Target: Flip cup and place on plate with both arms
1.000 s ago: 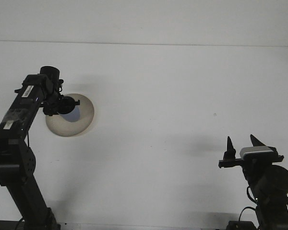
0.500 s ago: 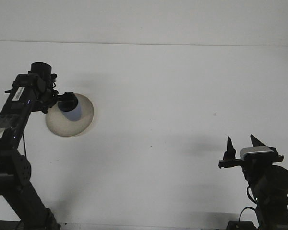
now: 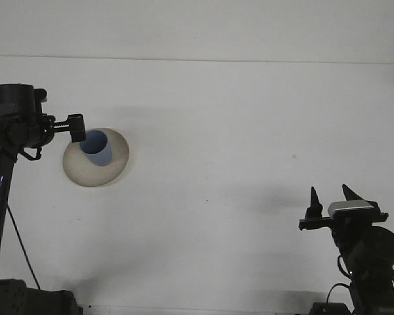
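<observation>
A blue cup [image 3: 97,149] stands upright, mouth up, on the beige plate [image 3: 85,174] at the left of the white table. My left gripper [image 3: 77,127] is just left of the cup's rim and slightly above it, open and holding nothing. At the lower right, far from the plate, my right gripper [image 3: 331,195] points forward, nearly level. It is open, with nothing between its two fingers.
The left arm's black links [image 3: 0,177] run down the left edge of the view. The right arm's base [image 3: 371,262] fills the lower right corner. The white table [image 3: 223,131] stretches between the arms, up to the back wall.
My left gripper has let go of the cup and drawn back to the left and up. The cup stays upright on the plate. The right arm has not moved.
</observation>
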Available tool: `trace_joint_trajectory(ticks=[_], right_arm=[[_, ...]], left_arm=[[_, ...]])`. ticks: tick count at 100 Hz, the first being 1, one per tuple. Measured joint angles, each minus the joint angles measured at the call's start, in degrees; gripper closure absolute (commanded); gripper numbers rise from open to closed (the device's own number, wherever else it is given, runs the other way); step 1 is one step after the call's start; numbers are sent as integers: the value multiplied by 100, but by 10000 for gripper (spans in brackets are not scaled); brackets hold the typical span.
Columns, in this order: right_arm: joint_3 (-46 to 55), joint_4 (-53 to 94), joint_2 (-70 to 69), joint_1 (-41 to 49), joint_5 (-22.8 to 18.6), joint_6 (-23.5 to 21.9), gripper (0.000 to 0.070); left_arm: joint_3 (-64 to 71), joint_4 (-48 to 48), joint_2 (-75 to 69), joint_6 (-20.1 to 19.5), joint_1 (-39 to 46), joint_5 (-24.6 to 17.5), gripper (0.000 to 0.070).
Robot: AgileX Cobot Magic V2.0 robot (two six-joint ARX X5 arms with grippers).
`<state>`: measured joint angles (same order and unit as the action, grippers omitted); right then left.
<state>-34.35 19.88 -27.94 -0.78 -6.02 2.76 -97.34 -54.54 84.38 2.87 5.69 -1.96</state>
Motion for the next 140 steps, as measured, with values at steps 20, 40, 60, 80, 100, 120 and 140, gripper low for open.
trace_joint_trajectory(ticks=[20, 40, 60, 80, 100, 120, 140], right_arm=[[0, 0, 0, 0, 0, 0, 210], [0, 0, 0, 0, 0, 0, 210], [0, 0, 0, 0, 0, 0, 210], [0, 0, 0, 0, 0, 0, 210], [0, 0, 0, 0, 0, 0, 210], [0, 0, 0, 0, 0, 0, 210], [0, 0, 0, 0, 2, 0, 368]], left_arm=[[1451, 1010, -1226, 2, -212, -17, 33], [3434, 2588, -2765, 2, -498, -20, 33], [5010, 3781, -4019, -4, -638, -39, 33], [5941, 4328, -4610, -214, -761, -39, 34], [6098, 4487, -4688, -256, -898, -50, 34], [6098, 4487, -4688, -258, -898, -50, 45], [6098, 4478, -4688, -291, -898, -50, 356]])
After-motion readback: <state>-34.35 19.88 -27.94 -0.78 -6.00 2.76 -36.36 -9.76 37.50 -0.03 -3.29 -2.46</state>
